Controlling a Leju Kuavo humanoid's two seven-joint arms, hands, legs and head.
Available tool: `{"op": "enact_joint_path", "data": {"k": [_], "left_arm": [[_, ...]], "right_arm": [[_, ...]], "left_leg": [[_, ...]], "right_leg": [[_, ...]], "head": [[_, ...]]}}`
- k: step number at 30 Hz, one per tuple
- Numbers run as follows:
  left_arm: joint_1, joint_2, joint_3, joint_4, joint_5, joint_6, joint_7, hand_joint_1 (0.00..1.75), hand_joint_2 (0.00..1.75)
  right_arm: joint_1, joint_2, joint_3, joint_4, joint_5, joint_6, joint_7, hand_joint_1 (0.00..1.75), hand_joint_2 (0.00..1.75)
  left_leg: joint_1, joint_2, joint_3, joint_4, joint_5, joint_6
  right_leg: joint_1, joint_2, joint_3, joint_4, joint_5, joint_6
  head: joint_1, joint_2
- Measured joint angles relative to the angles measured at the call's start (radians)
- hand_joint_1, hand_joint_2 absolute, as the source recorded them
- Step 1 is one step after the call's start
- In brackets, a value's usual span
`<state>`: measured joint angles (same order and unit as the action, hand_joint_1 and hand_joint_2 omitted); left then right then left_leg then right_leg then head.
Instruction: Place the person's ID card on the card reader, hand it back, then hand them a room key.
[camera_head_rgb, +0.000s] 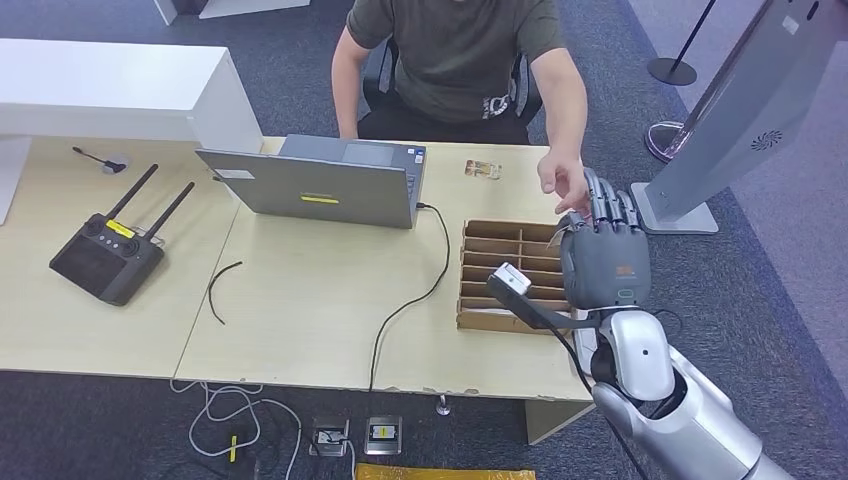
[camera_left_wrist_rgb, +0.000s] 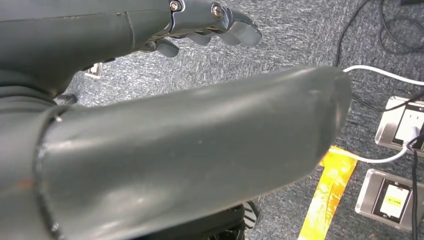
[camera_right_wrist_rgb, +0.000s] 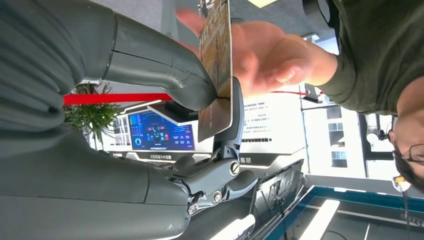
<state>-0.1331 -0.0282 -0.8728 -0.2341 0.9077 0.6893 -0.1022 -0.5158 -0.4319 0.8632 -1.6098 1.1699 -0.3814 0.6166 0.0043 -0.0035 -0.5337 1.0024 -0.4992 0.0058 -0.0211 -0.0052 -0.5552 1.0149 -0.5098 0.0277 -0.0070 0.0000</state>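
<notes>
Right hand (camera_head_rgb: 603, 262) pinches a card (camera_right_wrist_rgb: 216, 70), person's hand (camera_right_wrist_rgb: 272, 57) touching it; left hand (camera_left_wrist_rgb: 150, 150) hangs, grip unclear.

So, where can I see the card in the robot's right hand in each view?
Head view: hidden behind the raised right hand, by the person's hand.
Left wrist view: not in it.
Right wrist view: upper middle, the card is pinched edge-on.
Shared landmark: the person's hand reaching for it.
</notes>
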Motion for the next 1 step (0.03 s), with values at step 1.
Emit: {"op": "enact_joint_path", "data": {"k": [1], "left_arm": [[-0.001,0.0,-0.001,0.0,-0.001,0.0,0.0,0.0,0.0]], "right_arm": [[0.0,0.0,-0.001,0.0,0.0,-0.001,0.0,1.75,1.75]], "left_leg": [[0.0,0.0,0.0,0.0,0.0,0.0]], "right_leg": [[0.0,0.0,0.0,0.0,0.0,0.0]], "head": [[0.0,0.0]]}}
